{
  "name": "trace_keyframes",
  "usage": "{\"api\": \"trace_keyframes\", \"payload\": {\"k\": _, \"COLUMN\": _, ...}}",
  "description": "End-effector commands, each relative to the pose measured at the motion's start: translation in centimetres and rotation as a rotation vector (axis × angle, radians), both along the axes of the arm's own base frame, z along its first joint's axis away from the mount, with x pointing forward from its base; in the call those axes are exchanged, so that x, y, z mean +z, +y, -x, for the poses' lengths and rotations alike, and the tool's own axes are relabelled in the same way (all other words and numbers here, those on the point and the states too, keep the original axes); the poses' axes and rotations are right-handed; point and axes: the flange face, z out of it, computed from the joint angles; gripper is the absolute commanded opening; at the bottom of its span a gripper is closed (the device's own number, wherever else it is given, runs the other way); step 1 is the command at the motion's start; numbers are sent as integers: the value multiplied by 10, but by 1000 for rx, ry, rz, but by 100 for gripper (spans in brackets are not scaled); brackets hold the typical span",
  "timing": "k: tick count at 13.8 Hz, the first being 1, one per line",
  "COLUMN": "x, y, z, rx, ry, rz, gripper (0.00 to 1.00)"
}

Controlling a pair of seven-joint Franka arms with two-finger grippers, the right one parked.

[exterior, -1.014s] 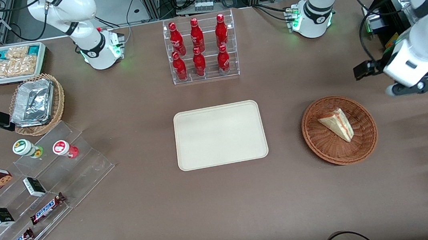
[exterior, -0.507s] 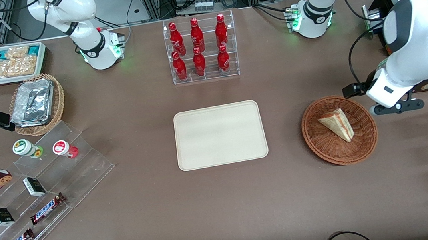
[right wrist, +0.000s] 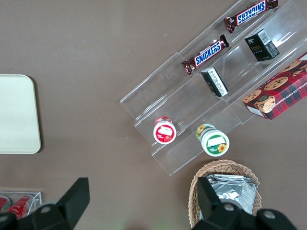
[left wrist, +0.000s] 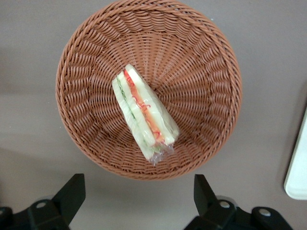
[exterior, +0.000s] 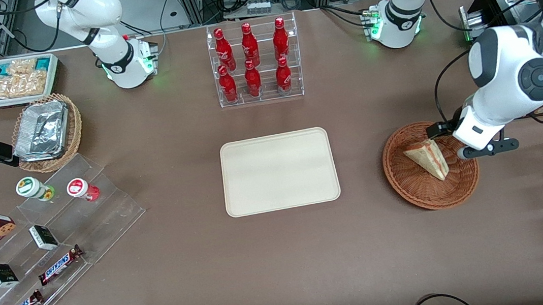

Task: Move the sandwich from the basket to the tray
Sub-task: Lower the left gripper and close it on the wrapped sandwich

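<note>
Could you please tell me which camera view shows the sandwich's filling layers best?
The left wrist view: the open gripper hovers above the basket, looking straight down onto the sandwich and its cut edge. The front view shows it smaller, beside the wrist. The right wrist view misses it.

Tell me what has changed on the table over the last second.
The working arm swung in from its end of the table, and its gripper now hangs above the basket, fingers open, holding nothing. The sandwich lies in the basket as before, untouched. The tray stays bare, and nothing else on the table moved.
</note>
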Motion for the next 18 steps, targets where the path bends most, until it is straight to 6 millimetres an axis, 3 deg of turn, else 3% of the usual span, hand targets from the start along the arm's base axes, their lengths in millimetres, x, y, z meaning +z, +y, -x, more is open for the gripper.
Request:
{"api": "trace_keyframes", "payload": {"k": 1, "x": -16, "y": 0, "z": -5, "rx": 170, "ry": -23, "rz": -29, "gripper": 100}}
{"api": "trace_keyframes", "payload": {"k": 6, "x": -39, "y": -11, "z": -15, "rx": 508, "ry": -72, "rz": -59, "gripper": 100}}
{"api": "trace_keyframes", "payload": {"k": 10, "x": -52, "y": -13, "z": -12, "rx": 518, "ry": -63, "rz": -66, "gripper": 100}}
{"api": "trace_keyframes", "payload": {"k": 18, "x": -92, "y": -10, "z": 17, "rx": 595, "ry": -75, "rz": -68, "gripper": 100}}
